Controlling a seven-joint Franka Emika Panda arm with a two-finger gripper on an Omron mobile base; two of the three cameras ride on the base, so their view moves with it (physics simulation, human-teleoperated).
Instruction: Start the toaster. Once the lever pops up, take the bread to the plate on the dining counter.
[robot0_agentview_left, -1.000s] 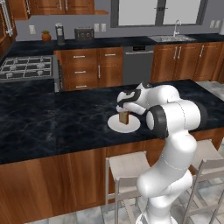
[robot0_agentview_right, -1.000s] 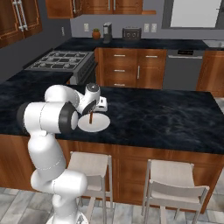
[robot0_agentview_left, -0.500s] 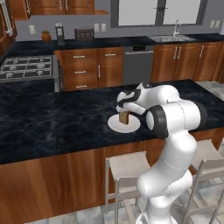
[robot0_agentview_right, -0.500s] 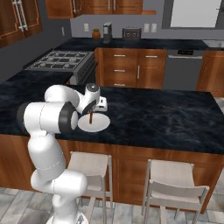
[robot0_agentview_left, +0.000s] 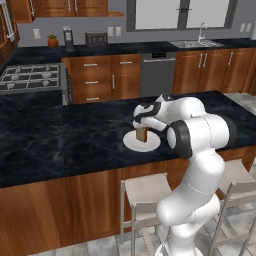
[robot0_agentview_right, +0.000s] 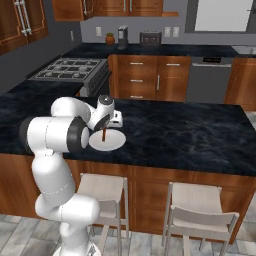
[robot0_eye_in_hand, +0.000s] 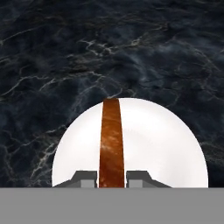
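On the far back worktop, toward its left end, the squat dark grey toaster (robot0_agentview_left: 95, 38) stands against the wall, just right of a tall silver-and-black coffee machine (robot0_agentview_left: 68, 39), and well apart from the work now in hand. Nearer, the long dining counter with its black marbled stone top (robot0_agentview_left: 60, 140) runs across both base views. Right of its middle, close to the near edge, lies the small round flat white plate (robot0_agentview_left: 132, 143).

Over that plate hangs the white arm's two-finger gripper (robot0_agentview_left: 141, 127), clamped on the small square slice of brown-crusted bread (robot0_agentview_left: 142, 134). The slice stands on edge, upright, its lower edge at the plate or a hair above it; which, I cannot tell. In the hand view the crust (robot0_eye_in_hand: 110, 142) runs as a narrow brown strip up between the two fingertips (robot0_eye_in_hand: 83, 178), with the plate's white disc (robot0_eye_in_hand: 162, 144) behind it, more of it showing to the right.

The slice is probably light, fairly stiff once toasted, and crumbly, so the pinch across its flat faces near the top edge suits it. Let go upright, it would likely tip over flat.
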